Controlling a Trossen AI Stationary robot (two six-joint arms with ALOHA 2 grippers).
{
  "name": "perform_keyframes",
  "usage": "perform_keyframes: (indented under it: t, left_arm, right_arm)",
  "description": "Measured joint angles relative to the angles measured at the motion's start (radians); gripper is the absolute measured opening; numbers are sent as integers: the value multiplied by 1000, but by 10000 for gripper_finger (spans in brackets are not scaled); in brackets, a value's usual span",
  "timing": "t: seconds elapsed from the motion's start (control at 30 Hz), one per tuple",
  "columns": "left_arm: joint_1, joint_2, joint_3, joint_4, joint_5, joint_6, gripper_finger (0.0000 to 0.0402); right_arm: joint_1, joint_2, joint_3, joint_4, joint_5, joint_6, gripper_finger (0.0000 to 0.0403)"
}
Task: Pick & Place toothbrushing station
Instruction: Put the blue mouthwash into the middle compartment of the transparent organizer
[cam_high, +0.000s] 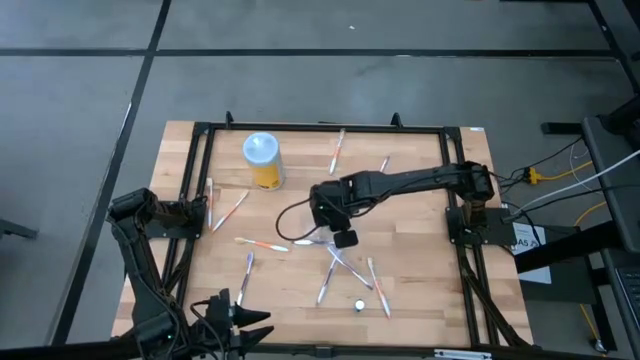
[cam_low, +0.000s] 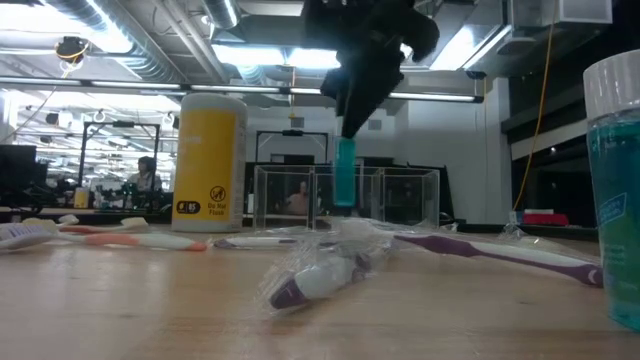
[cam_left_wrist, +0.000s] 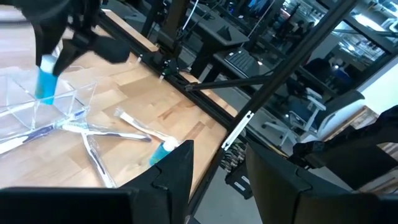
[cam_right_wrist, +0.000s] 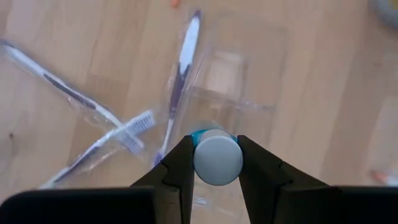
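Labels: yellow bottle (cam_low: 209, 160) with white cap stands upright at the back of the table (cam_high: 420, 290); it carries one round pictogram icon and small text too small to read. No other legible writing

Containers: clear acrylic holder (cam_low: 345, 195) with several compartments sits mid-table. Whether anything lies in its compartments cannot be told. Teal bottle (cam_low: 615, 190) with white cap stands at the near edge of the low view, filled with teal liquid

Right gripper (cam_right_wrist: 216, 163) hangs over the clear holder, fingers pinching a small teal tube (cam_low: 345, 172) with a whitish round cap, held upright, cap toward the wrist. Tube is above the holder in the low view; whether its lower end is inside a compartment cannot be told

Left gripper (cam_left_wrist: 217, 180) is parked at the front-left table corner, fingers spread, nothing between them

Toothbrushes lie flat and scattered on the wood: purple-and-white ones (cam_right_wrist: 177, 81) crossing just beside the holder, some in clear wrappers, orange-pink ones (cam_low: 130, 238) near the yellow bottle. A wrapped brush (cam_low: 315, 280) lies nearest the low camera. White cap of the standing teal bottle shows near the front edge
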Motion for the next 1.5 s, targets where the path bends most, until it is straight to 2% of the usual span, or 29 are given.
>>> perform_keyframes:
  t: [0.37, 0.67, 0.87, 1.5]
  left_arm:
    - [0, 0, 0, 3, 15, -25, 143]
    - [8, 0, 0, 3, 28, -28, 143]
    - [26, 0, 0, 3, 65, -25, 143]
    - [28, 0, 0, 33, 64, 11, 143]
  right_arm:
    - [14, -3, -70, 138, -22, 25, 97]
    - [-2, -3, -116, 178, -19, 21, 97]
    - [-5, -3, -116, 189, -23, 2, 97]
    - [-20, 7, -117, 166, -49, -27, 97]
